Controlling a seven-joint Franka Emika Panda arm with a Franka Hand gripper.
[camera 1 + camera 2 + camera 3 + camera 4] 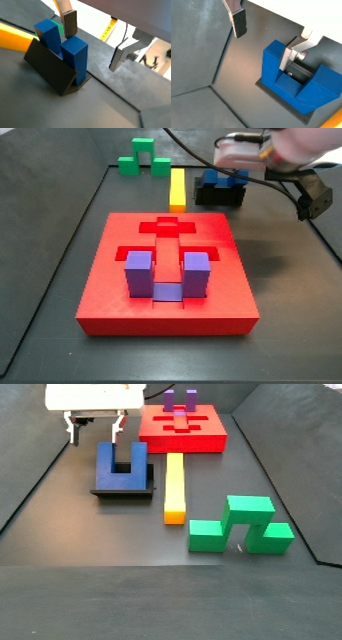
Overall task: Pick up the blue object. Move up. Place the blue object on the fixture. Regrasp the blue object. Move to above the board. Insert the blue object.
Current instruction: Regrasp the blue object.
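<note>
The blue object (75, 52) (284, 75) (120, 462) (222, 180) rests on the black fixture (45, 64) (266, 86) (120, 490), both prongs pointing toward my gripper. The gripper (93, 50) (261, 50) (95, 432) hangs open just above it and holds nothing. One finger (295, 54) is over the slot between the prongs. Its partner (238, 22) is outside one prong, so the jaws straddle that prong without touching it. The red board (120, 298) (203, 442) lies apart from the fixture.
A paler purple U-shaped block (160, 273) (191, 398) sits in the board's recess. A yellow bar (177, 186) (174, 484) lies beside the fixture. Green stepped blocks (142, 154) (241, 524) lie beyond it. Black walls edge the floor.
</note>
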